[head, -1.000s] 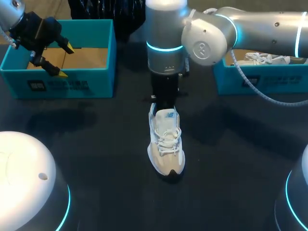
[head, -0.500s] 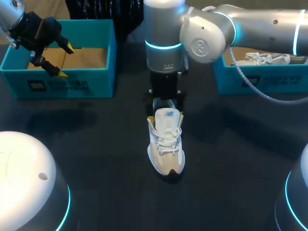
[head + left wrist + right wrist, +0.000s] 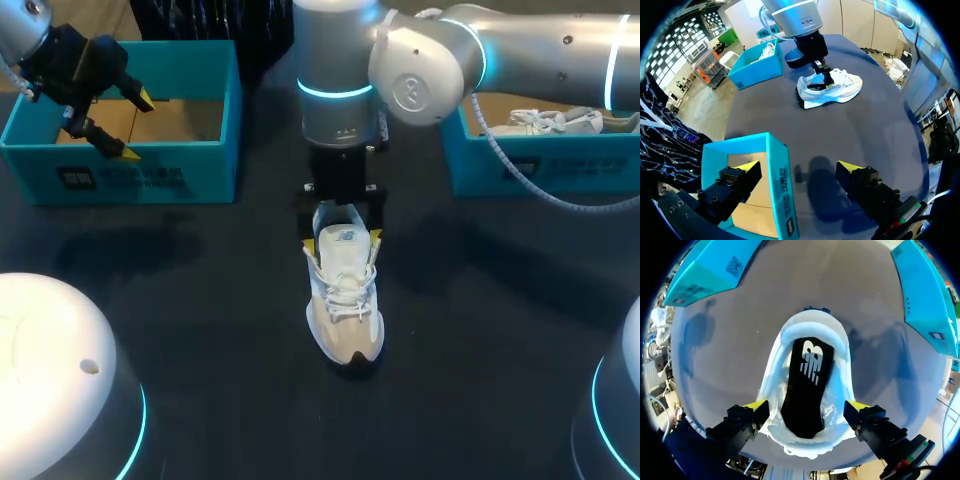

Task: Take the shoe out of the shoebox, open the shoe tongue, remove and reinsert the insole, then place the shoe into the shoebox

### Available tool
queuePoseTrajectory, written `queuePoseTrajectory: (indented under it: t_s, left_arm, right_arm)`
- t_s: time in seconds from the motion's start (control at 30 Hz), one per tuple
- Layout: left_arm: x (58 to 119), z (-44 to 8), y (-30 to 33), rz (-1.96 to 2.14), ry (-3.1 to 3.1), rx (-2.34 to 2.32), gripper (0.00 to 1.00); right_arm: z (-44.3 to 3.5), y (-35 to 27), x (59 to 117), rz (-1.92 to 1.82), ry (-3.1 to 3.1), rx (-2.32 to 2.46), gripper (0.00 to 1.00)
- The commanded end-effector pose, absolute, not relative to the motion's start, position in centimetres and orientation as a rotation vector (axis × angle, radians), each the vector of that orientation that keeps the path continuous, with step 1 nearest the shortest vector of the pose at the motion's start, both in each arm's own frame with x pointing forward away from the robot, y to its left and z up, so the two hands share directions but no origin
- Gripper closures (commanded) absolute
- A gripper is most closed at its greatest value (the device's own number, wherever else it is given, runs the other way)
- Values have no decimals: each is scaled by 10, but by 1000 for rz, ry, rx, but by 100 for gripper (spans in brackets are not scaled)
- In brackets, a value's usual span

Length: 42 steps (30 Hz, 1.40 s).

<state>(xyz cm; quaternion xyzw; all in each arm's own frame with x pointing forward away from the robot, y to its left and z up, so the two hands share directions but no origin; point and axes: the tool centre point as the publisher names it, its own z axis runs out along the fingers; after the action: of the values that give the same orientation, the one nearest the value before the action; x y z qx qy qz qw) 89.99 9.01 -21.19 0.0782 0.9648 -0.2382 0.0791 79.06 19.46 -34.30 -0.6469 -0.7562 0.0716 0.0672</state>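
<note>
The dark, smooth table (image 3: 200, 300) carries everything, and its slick face gives the shoe little to brace against. Far to the left of the shoe stands an open teal cardboard shoebox (image 3: 130, 175); far to its right stands a second teal box (image 3: 540, 165) with another pale sneaker (image 3: 545, 122) inside. The white-and-cream laced sneaker (image 3: 345, 300) sits upright on the table between them, outside both boxes, toe toward the robot. The black printed insole (image 3: 807, 390) lies flat inside it.

The right gripper (image 3: 343, 238) hangs over the shoe's heel end, spread wide with one yellow tip on each side of the collar, holding nothing. The left gripper (image 3: 133, 126), well away from the shoe above the left box's wall, is equally spread and empty.

The likely trouble: if the fingers close from here they would squeeze the collar rather than the insole. A downward push could also slide or tip the unsupported shoe.
</note>
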Motion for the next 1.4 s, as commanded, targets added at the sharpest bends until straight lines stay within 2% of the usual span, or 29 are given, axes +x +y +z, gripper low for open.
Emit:
queuePoseTrajectory:
  t_s: [0.03, 0.63, 0.67, 0.7, 0.77, 0.9, 1.1, 1.4]
  left_arm:
    - [900, -212, 91, -709, 2890, 235, 0]
    - [900, -212, 91, -709, 2890, 235, 0]
    - [900, -212, 91, -709, 2890, 235, 0]
    - [900, -212, 91, -709, 2890, 235, 0]
    - [900, -212, 91, -709, 2890, 235, 0]
    - [900, -212, 91, -709, 2890, 235, 0]
    - [900, -212, 91, -709, 2890, 235, 0]
    - [900, -212, 91, -709, 2890, 235, 0]
  right_arm:
    - [-331, 194, 786, 216, -2292, -1981, 0]
    - [-286, 208, 757, 124, -2310, -2124, 0]
    - [-285, 207, 754, 115, -2313, -2138, 14]
    - [-284, 207, 752, 110, -2312, -2149, 52]
    - [-284, 205, 748, 104, -2308, -2160, 65]
    - [-285, 200, 743, 57, -2303, -2202, 77]
    - [-292, 190, 742, 28, -2304, -2225, 82]
    - [-317, 182, 761, -19, -2333, -2203, 82]
